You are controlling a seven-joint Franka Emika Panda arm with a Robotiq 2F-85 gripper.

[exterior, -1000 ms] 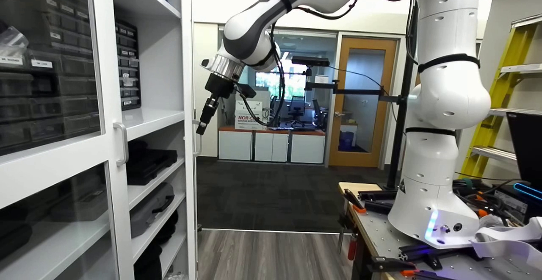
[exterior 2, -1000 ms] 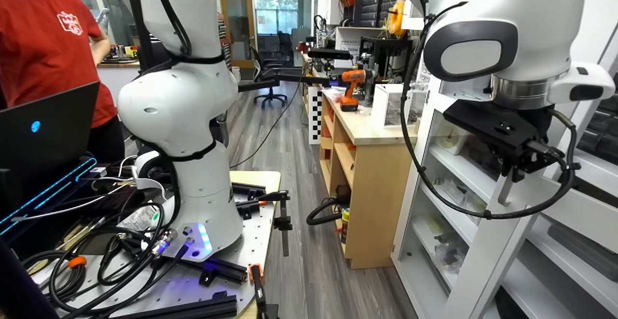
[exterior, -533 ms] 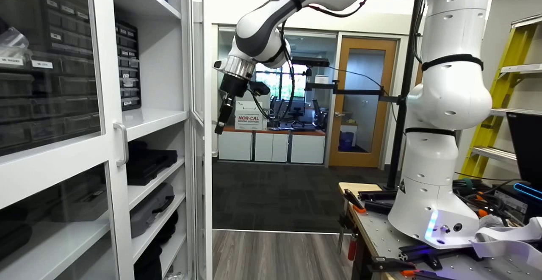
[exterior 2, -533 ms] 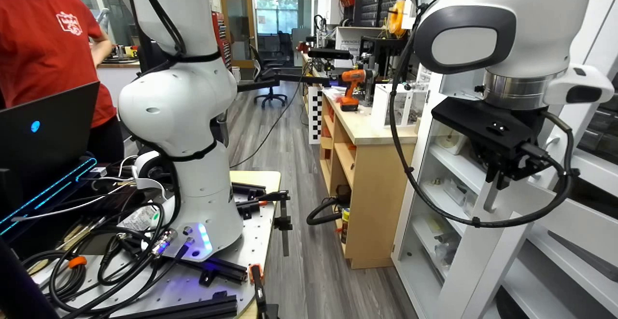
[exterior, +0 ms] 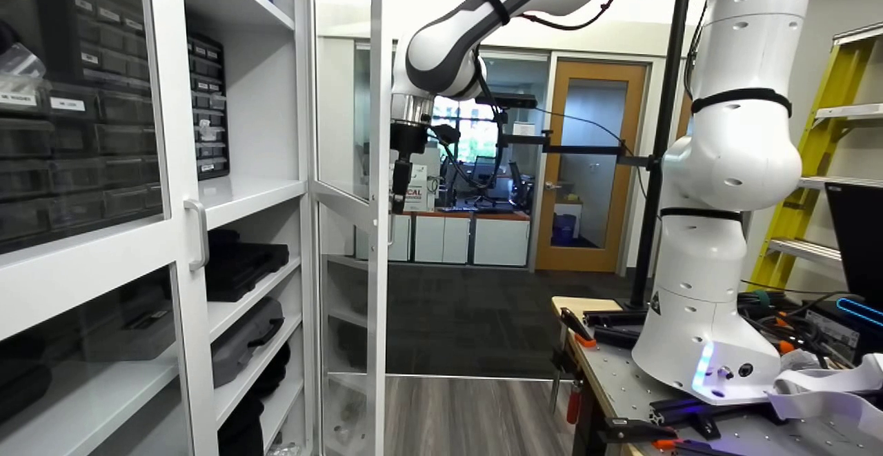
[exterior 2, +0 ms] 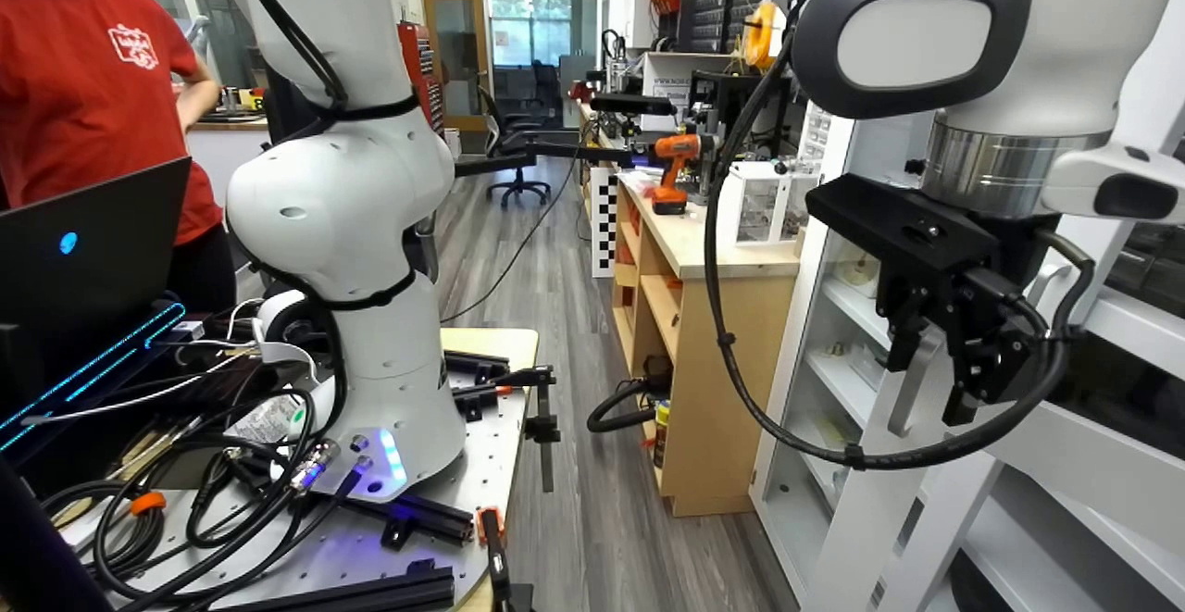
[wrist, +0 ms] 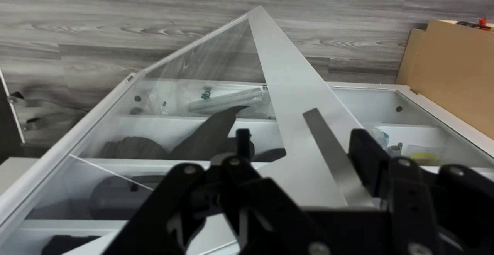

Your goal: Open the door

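The door, white-framed with clear glass panes, stands partly swung out from the cabinet in an exterior view. Its small vertical bar handle shows in the wrist view between the spread black fingers of my gripper, closer to the right-hand finger. The left-hand finger is well apart from the bar. An exterior view shows the same: the jaws of my gripper stand apart around the handle. From the side, my gripper hangs at the door's free edge, partly behind it.
A twin white glass door with its own handle covers part of the cabinet. Cabinet shelves hold black cases. A wooden workbench stands beside the cabinet. A cable loops from the arm. A person in red stands behind the robot's table.
The door has swung further out from the cabinet, its free edge moving with my arm toward the robot base. My gripper, shut at the handle before, has spread its fingers.
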